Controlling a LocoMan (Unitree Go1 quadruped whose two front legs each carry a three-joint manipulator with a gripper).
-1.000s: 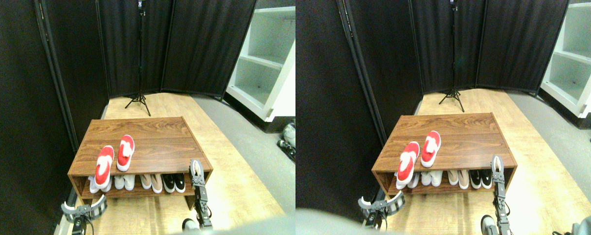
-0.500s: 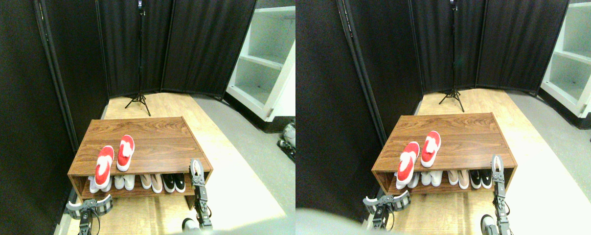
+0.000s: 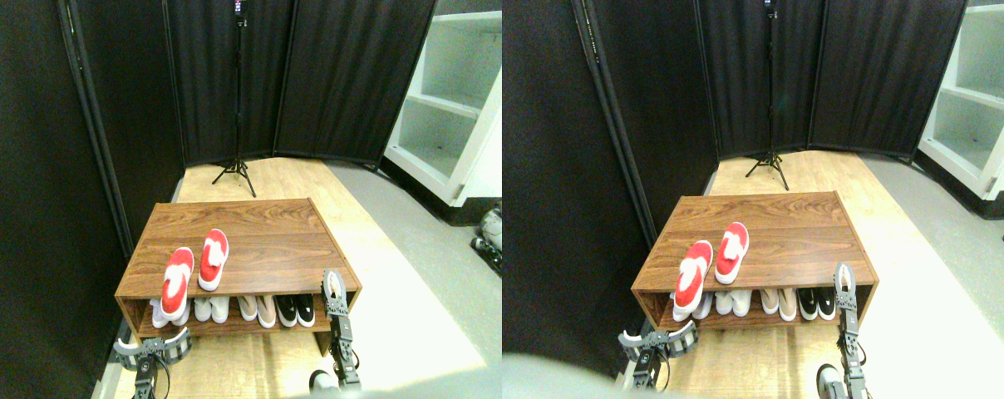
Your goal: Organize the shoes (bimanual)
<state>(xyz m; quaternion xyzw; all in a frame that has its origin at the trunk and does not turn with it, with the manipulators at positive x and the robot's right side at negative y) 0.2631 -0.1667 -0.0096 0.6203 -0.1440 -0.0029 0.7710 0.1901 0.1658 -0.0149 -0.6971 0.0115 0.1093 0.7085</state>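
A low wooden shoe rack [image 3: 244, 241] stands on a light wood floor [image 3: 302, 179], with grey carpet [image 3: 419, 241] at 3 o'clock. Black curtains close off 12 and 9 o'clock. A tripod [image 3: 238, 108] stands at 12, white shelves [image 3: 452, 108] at 2.

Bright overexposed floor [image 3: 435, 274], dark curtains [image 3: 336, 75], wide-angle edge bending

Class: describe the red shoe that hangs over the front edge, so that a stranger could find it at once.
Find the wooden shoe rack. Two red shoes lie on its top, left of centre. It is the nearer, left red shoe, overhanging the front edge; the far red shoe lies fully on top.
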